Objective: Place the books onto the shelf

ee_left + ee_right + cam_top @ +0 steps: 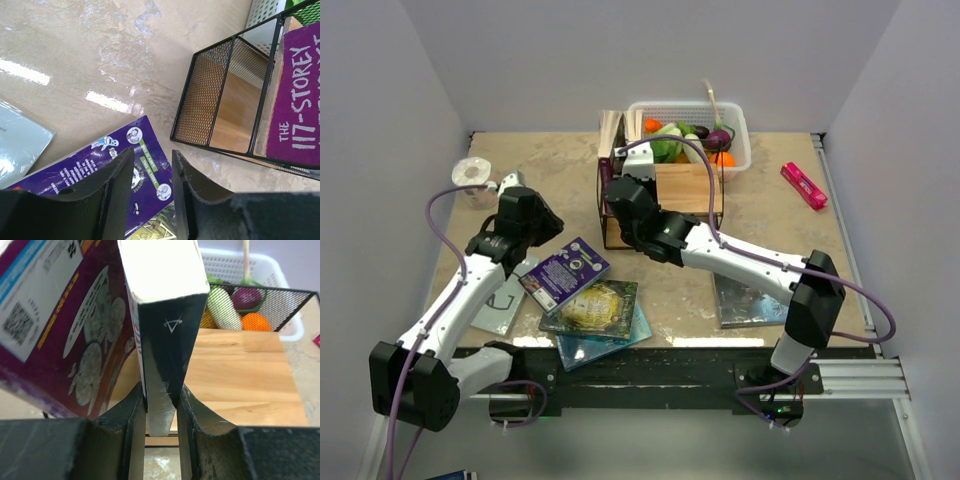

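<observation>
Books (590,305) are thin, stiff and light. My right gripper (161,410) pinches a dark book (165,340) by its edge, upright at the shelf (240,375). My left gripper (152,170) hangs part-open and empty above the purple book (112,145).

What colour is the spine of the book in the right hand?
Navy-black, white triangle mark, on this thin paperback book; right wrist view.

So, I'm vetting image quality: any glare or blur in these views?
Left wrist: white glare streaks on the table. Right wrist: the page edges of the dark book wash out. Top external: sharp, one glare strip at the table's near edge.
</observation>
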